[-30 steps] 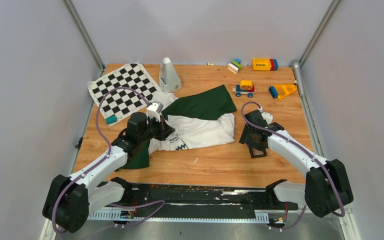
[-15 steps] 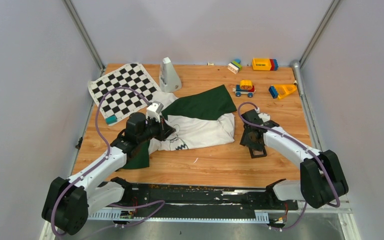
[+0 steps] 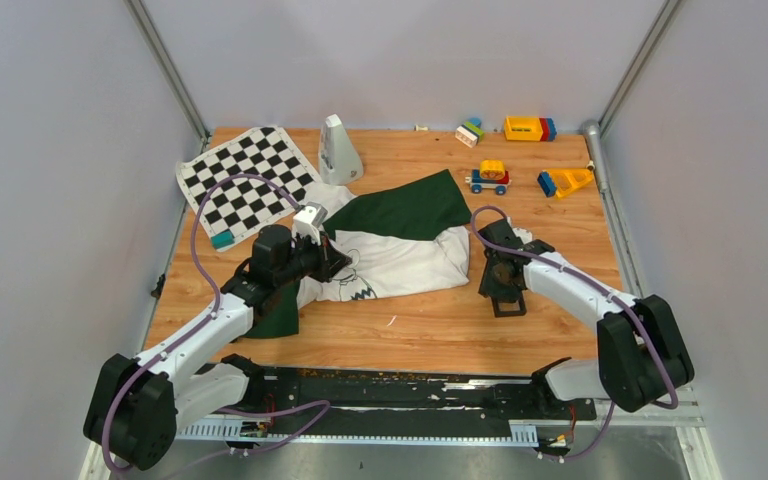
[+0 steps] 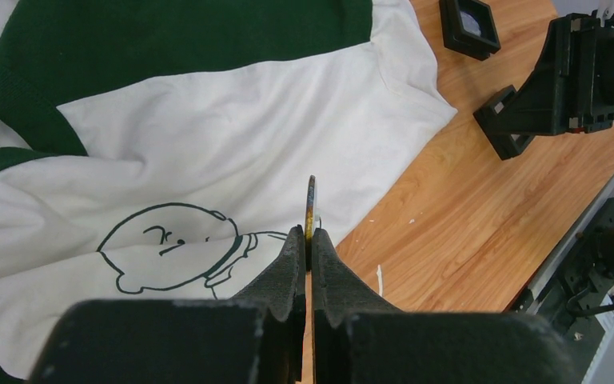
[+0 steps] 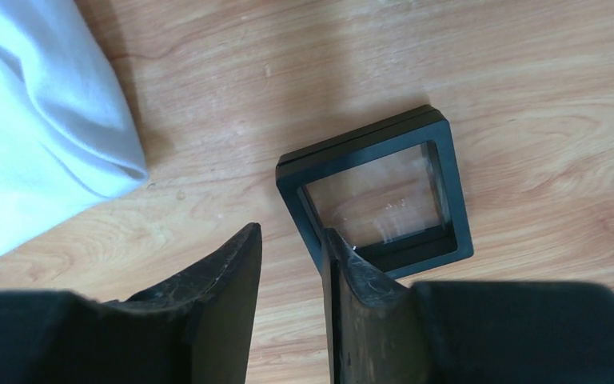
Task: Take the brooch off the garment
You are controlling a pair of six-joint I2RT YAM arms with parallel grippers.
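Swinging left, my right gripper (image 5: 292, 248) now straddles the black tray's (image 5: 361, 138) wall, jaws narrowing but apart. My left gripper (image 4: 307, 236) pinches the brooch (image 4: 311, 200) edge-on over the garment (image 4: 232, 128). Closing further could skid the tray across the counter (image 5: 528, 72).

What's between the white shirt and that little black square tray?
Just bare tabletop separates shirt and tray, clearest in the right wrist view.

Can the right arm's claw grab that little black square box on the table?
Probably yes. The right claw hangs open over the black box, one wall of it between the fingers. The white shirt lies off to the side, so nothing blocks the way.
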